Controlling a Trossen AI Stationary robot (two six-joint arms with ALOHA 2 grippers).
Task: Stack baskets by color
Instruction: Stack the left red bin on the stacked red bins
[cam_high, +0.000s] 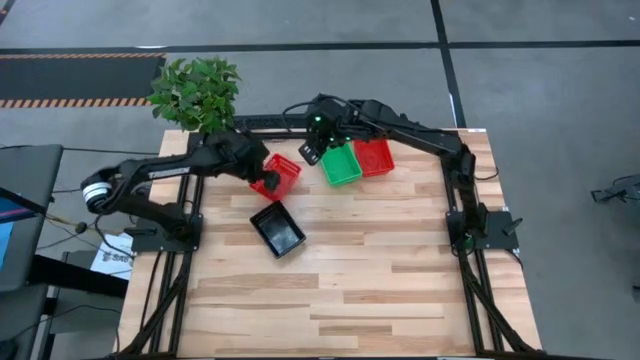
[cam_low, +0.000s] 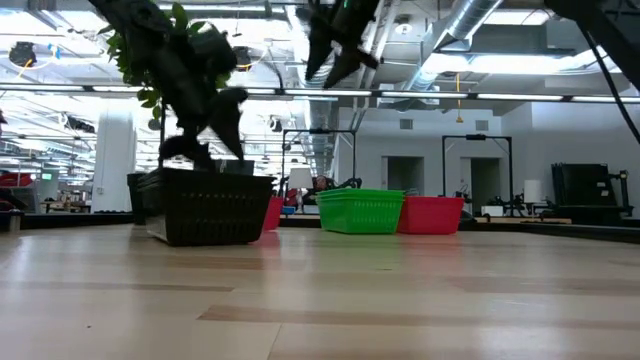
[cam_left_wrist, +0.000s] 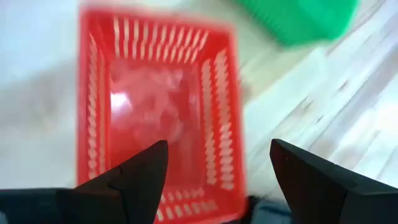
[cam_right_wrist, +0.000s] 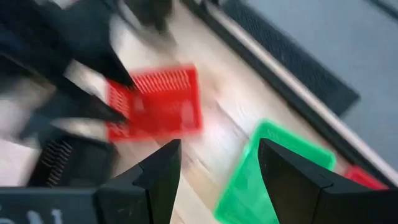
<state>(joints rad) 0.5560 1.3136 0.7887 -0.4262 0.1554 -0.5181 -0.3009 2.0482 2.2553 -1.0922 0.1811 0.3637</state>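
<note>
Four baskets show on the wooden table. A red basket (cam_high: 278, 176) sits far left of centre, a black basket (cam_high: 277, 228) nearer, and a green basket (cam_high: 341, 164) beside a second red basket (cam_high: 375, 157) at the far middle. My left gripper (cam_left_wrist: 217, 144) hangs open over the first red basket (cam_left_wrist: 155, 106). One finger is above its inside, the other above the table beside its long wall (cam_left_wrist: 217, 118). My right gripper (cam_right_wrist: 217, 143) is open, high above the green basket's (cam_right_wrist: 273, 168) left end, holding nothing.
A potted green plant (cam_high: 195, 92) stands at the table's far left corner, close behind my left arm. A dark frame rail (cam_high: 270, 122) runs along the far edge. The near half of the table (cam_high: 350, 300) is bare wood.
</note>
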